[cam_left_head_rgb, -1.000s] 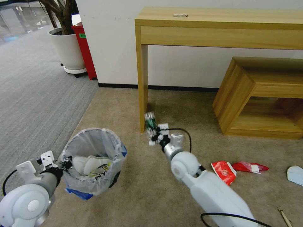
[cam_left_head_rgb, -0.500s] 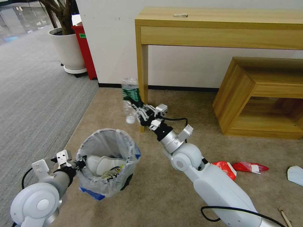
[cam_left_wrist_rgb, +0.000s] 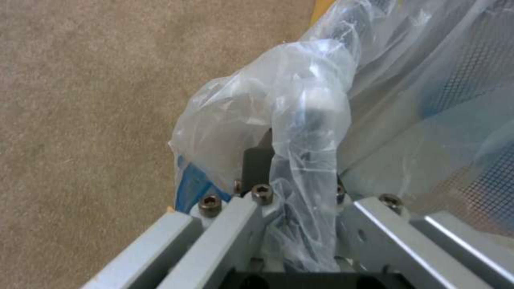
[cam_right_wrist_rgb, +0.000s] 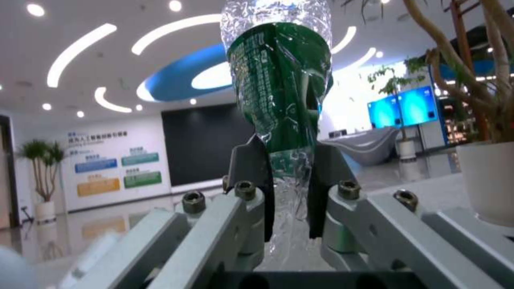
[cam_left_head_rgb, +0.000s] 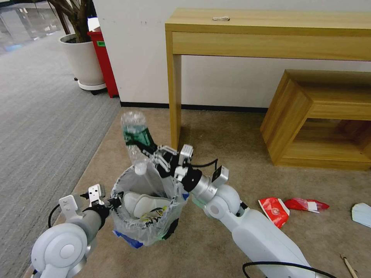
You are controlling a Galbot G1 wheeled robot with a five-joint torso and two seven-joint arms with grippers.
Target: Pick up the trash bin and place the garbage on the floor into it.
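Right gripper (cam_left_head_rgb: 152,152) clamps a crushed plastic bottle (cam_left_head_rgb: 135,135), long axis tilted, white cap pointing down over the trash bin (cam_left_head_rgb: 148,220); left gripper (cam_left_head_rgb: 115,200) pinches the bin's rim.

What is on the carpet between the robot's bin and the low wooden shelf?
In the head view: the right arm, and beyond it two red wrappers on the beige carpet.

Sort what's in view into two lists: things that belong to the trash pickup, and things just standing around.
Part of the job:
- trash bin, held at its lined rim by the left gripper
- plastic bottle, in the right gripper, above the bin
- white slippers, in the bin
- red wrappers, on the beige carpet
- wooden stick

Just standing about:
- wooden desk
- low wooden shelf
- potted plant
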